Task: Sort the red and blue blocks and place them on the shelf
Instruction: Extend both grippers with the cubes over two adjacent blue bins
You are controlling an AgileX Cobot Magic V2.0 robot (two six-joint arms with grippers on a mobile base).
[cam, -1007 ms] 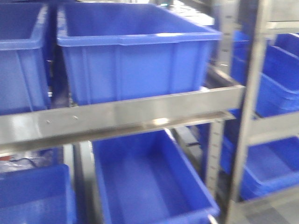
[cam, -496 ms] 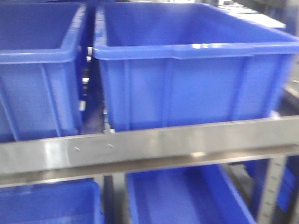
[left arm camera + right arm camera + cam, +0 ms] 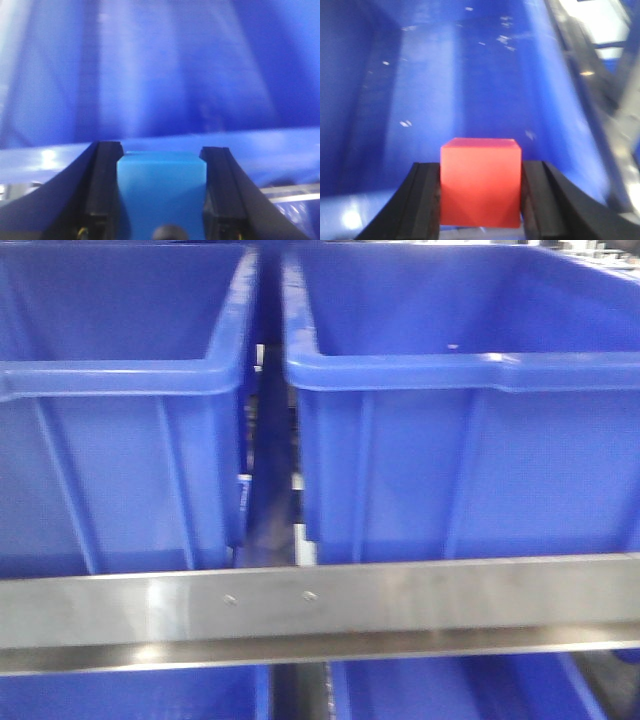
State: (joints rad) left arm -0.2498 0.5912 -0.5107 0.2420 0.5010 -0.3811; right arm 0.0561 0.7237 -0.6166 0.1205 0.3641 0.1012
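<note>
Right wrist view is showing my right gripper (image 3: pixel 481 167) pinching the red block (image 3: pixel 480 192) by its side faces, low centre of frame, with a blue bin (image 3: pixel 470 75) behind it. My left gripper (image 3: pixel 162 155) is clamping the blue block (image 3: pixel 161 195) likewise, bottom centre. I'm judging both cubes light, stiff and matte, best held on opposite flat faces; the shelf rail (image 3: pixel 420 605) is crossing the front view's lower part

All three views are slightly blurred under bright overhead light. The front view's shiny stainless-steel shelf rail (image 3: pixel 400 605) shows pale glare; the large dark-blue plastic bins (image 3: pixel 460 460) have glossy rims and a shadowed gap between. The sky-blue cube (image 3: pixel 161 195) looks hazy; the matte red cube (image 3: pixel 480 182) sharper, amid white glints.
</note>
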